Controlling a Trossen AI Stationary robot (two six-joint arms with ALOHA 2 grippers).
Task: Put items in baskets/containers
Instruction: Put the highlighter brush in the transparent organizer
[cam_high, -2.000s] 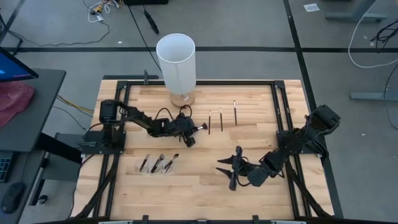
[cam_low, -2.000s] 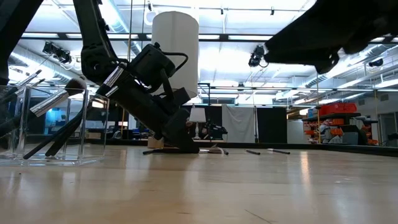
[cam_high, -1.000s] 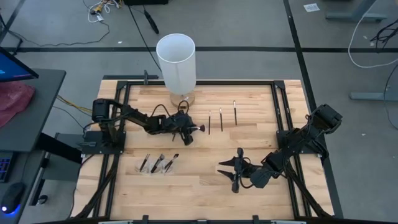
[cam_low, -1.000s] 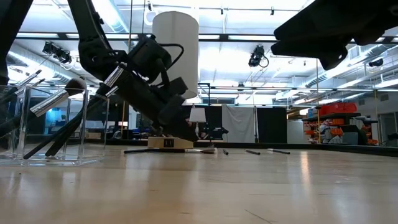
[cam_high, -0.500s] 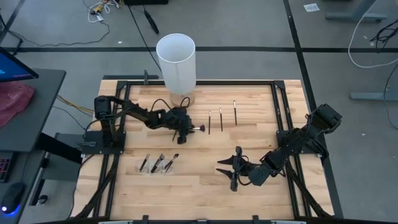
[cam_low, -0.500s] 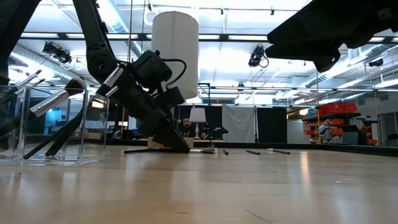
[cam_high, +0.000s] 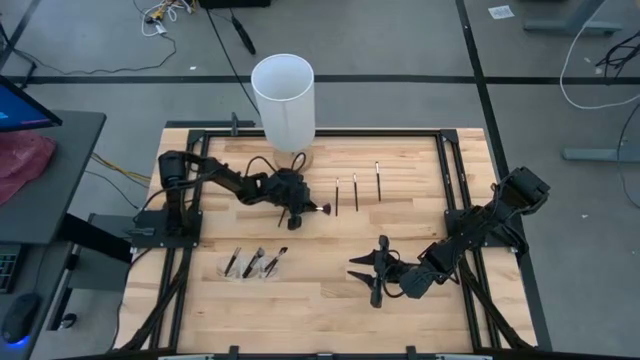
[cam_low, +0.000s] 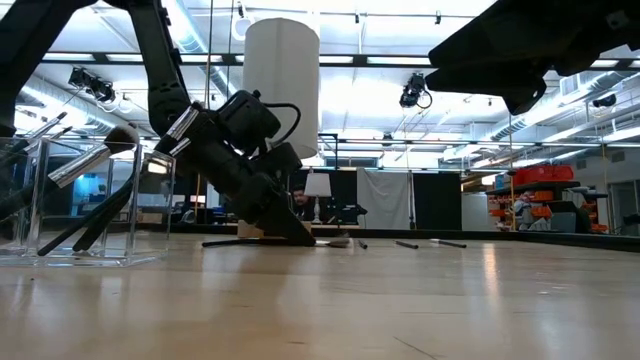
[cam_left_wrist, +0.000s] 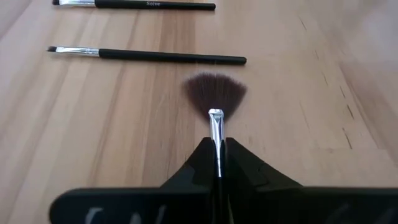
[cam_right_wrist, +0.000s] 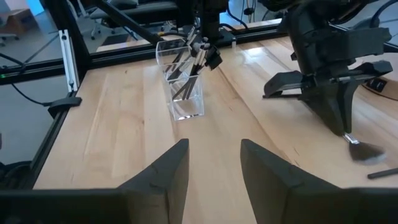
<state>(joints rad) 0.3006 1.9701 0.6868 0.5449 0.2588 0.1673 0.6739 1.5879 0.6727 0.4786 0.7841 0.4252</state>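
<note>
I have the left gripper (cam_left_wrist: 217, 149) down on the tabletop (cam_high: 320, 290) near the foot of the tall white cylinder (cam_high: 284, 100), its fingers pinched together on the silver ferrule of a fan brush (cam_left_wrist: 215, 99), whose bristles lie splayed on the wood. Three thinner brushes lie just beyond it in a row; the nearest eyeliner brush (cam_left_wrist: 146, 55) is close to the bristles. The clear container (cam_right_wrist: 182, 87), already holding several brushes, stands nearer the front left of the table, well apart from this pick.

My worry is the grip: it sits far forward on the brush, so I expect the long handle to swing or slip when I lift. Dragging instead of lifting could also sweep the neighbouring brushes out of line.

The right gripper (cam_right_wrist: 214, 168) waits over the front right of the table, fingers apart and empty.
</note>
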